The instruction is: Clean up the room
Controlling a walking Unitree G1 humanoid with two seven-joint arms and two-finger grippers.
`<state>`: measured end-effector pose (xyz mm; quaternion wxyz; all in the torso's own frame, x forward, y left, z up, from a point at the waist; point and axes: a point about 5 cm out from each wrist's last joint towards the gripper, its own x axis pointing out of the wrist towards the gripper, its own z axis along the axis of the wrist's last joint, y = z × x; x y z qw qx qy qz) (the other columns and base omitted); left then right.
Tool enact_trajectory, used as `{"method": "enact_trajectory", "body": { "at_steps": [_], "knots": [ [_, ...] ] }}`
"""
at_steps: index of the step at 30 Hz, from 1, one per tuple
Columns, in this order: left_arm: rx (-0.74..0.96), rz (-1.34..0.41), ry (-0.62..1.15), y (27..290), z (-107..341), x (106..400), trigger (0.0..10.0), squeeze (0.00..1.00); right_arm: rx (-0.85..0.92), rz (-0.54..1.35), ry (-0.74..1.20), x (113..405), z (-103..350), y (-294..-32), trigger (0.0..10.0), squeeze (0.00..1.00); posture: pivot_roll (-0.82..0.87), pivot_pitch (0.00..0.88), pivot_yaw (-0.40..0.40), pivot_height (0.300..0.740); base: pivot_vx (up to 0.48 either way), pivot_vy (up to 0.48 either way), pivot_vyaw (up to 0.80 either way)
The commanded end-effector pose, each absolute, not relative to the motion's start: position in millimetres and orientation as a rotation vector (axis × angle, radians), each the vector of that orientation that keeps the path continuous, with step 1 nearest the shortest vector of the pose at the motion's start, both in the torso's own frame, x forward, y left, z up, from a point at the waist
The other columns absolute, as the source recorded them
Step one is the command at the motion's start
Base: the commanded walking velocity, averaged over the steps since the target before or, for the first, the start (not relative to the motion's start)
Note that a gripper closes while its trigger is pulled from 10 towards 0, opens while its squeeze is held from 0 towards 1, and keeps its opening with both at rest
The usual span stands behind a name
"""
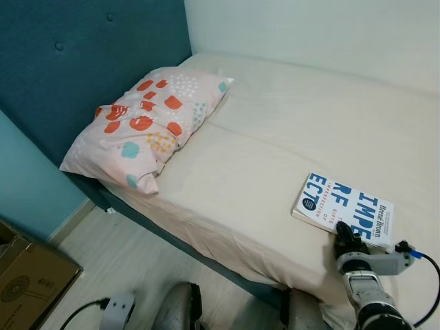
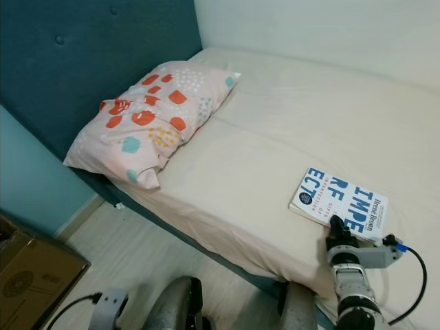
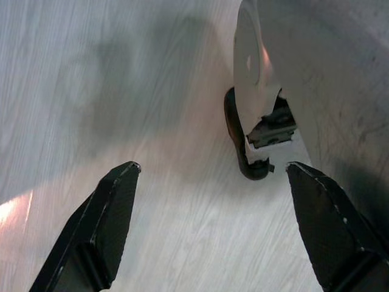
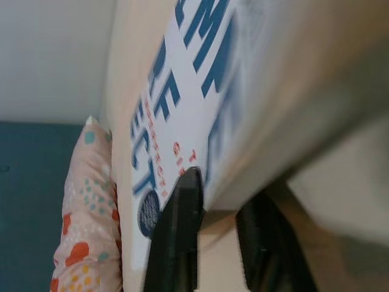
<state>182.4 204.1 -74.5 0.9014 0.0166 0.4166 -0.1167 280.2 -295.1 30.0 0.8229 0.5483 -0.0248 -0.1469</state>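
A white book [image 1: 344,206] with big blue letters lies flat on the cream bed sheet [image 1: 275,130], close to the bed's front edge on the right. My right gripper [image 1: 347,237] reaches up from below that edge and meets the book's near side. In the right wrist view the book's edge [image 4: 182,103] sits between the two black fingers [image 4: 182,231], one on the cover and one beneath, so the gripper [image 4: 222,194] is shut on it. My left gripper [image 3: 213,167] hangs open above the pale wooden floor with nothing in it.
A pink pillow [image 1: 148,124] with orange and teal patches rests against the dark teal headboard [image 1: 82,62] at the bed's left end. A cardboard box [image 1: 27,282] stands on the floor [image 1: 130,254] at the lower left. My own leg [image 3: 304,73] is beside the left gripper.
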Motion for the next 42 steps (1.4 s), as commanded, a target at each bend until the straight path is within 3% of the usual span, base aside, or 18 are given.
{"method": "enact_trajectory", "body": {
  "at_steps": [1,6,13,15,16,18,19,23,34,42],
  "knots": [
    [0.012,-0.231,0.912,201.2,-81.6,171.0,10.0,0.00,1.168,-0.312,-0.085,274.4,30.8,-303.7,0.0,0.00,0.13,0.195,0.052,0.608,0.000,0.000,0.00],
    [0.005,-0.222,0.905,193.4,-80.5,177.9,10.0,0.00,1.136,-0.160,-0.196,287.5,57.4,-310.8,0.0,0.00,0.11,0.156,0.037,0.608,0.000,0.000,0.00],
    [0.020,-0.195,0.879,193.1,-77.4,185.3,10.0,0.00,1.007,0.064,-0.180,304.1,74.7,-291.0,0.0,0.00,0.08,0.124,0.032,0.608,0.000,0.000,0.00],
    [0.038,-0.099,0.812,206.0,-64.8,206.6,10.0,0.00,0.824,0.278,0.015,314.9,64.8,-239.1,0.0,0.00,0.05,0.088,0.019,0.608,0.000,0.000,0.00],
    [0.038,-0.099,0.812,206.0,-64.8,206.6,10.0,0.00,0.824,0.278,0.015,314.9,64.8,-239.1,0.0,0.00,0.05,0.088,0.019,0.608,0.000,0.000,0.00],
    [0.055,-0.015,0.745,218.9,-50.5,226.7,10.0,0.00,0.787,0.412,0.142,307.8,44.7,-199.3,0.0,0.00,0.05,0.075,0.017,0.608,0.000,0.000,-0.27],
    [0.055,-0.015,0.745,218.9,-50.5,226.7,10.0,0.00,0.787,0.412,0.142,307.8,44.7,-199.3,0.0,0.00,0.05,0.075,0.017,0.608,0.000,0.000,-0.54],
    [0.084,0.070,0.710,231.2,-37.0,244.0,10.0,0.00,0.793,0.455,0.257,289.6,15.2,-160.0,0.0,0.00,0.05,0.040,0.040,0.626,0.000,0.000,0.00],
    [0.059,0.032,0.805,208.4,-52.1,232.8,10.0,0.00,0.771,0.458,0.295,294.9,17.1,-152.9,0.0,0.00,0.03,0.000,0.030,0.653,0.000,0.000,0.00],
    [0.098,-0.063,0.928,192.7,-74.0,201.5,10.0,0.00,0.730,0.477,0.317,297.0,18.0,-146.1,0.0,0.00,0.03,0.000,0.018,0.675,0.000,0.000,0.00]
  ]
}}
